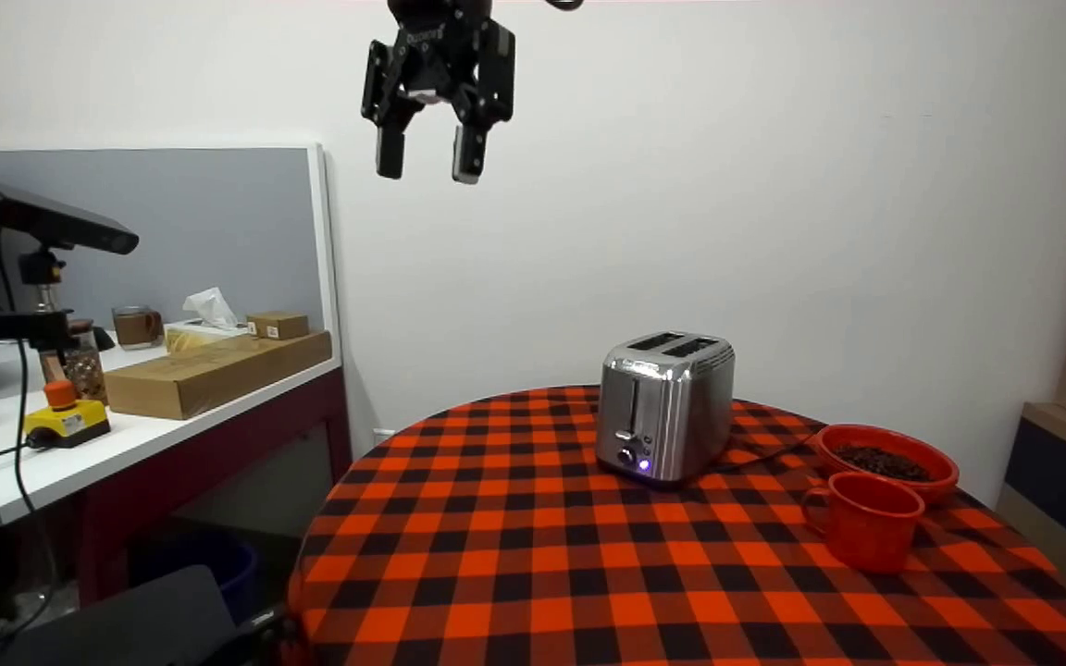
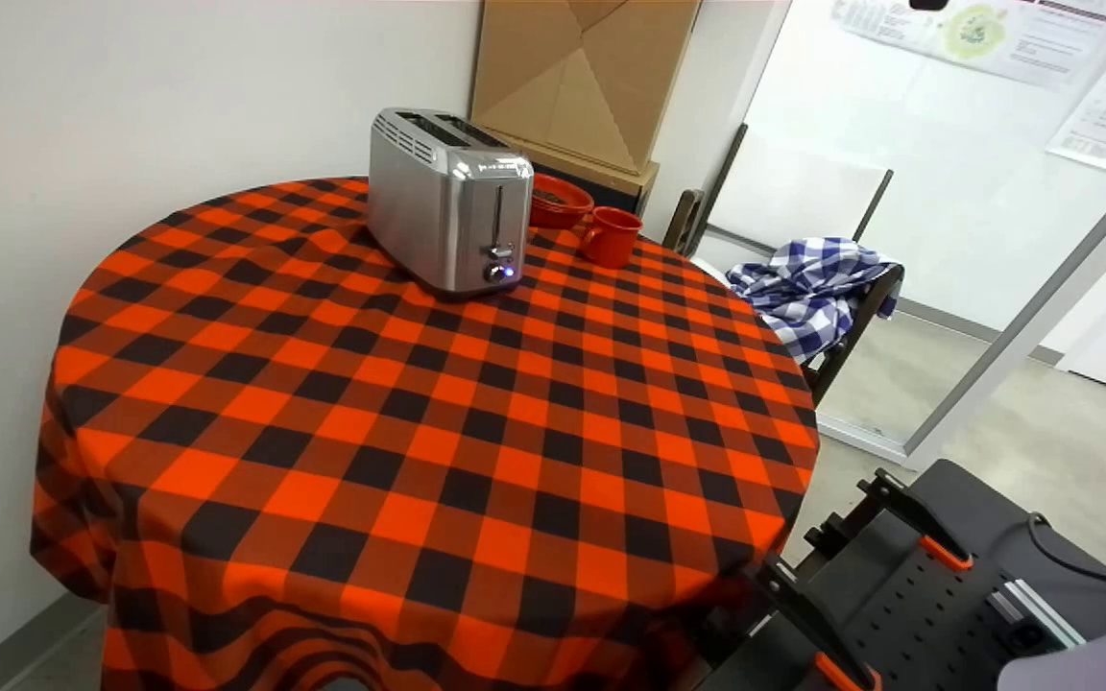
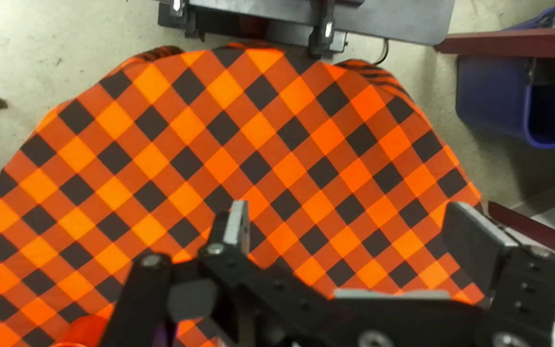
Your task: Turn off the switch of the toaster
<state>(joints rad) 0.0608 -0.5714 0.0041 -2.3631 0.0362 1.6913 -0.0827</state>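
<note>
The shiny silver toaster [image 1: 681, 416] stands upright on the table with two dark slots on top. It also shows in an exterior view [image 2: 419, 211]. On its front are a lever [image 1: 625, 434], a dark round knob [image 1: 625, 456] and a small button glowing bluish-purple [image 1: 644, 465]. The glow also shows beside the knob [image 2: 495, 274]. My gripper [image 1: 429, 168] is open and empty, high above the table and apart from the toaster. In the wrist view the gripper [image 3: 347, 207] points down with wide-apart fingers over the cloth. The toaster is not discernible there, with the gripper body covering the lower part.
The round table has a red-and-black checked cloth [image 1: 514, 573]. A red mug [image 1: 871, 523] and a red bowl [image 1: 935, 462] with dark contents stand beside the toaster. A cord [image 1: 764, 458] runs behind it. A white desk [image 1: 255, 393] with boxes is at the side.
</note>
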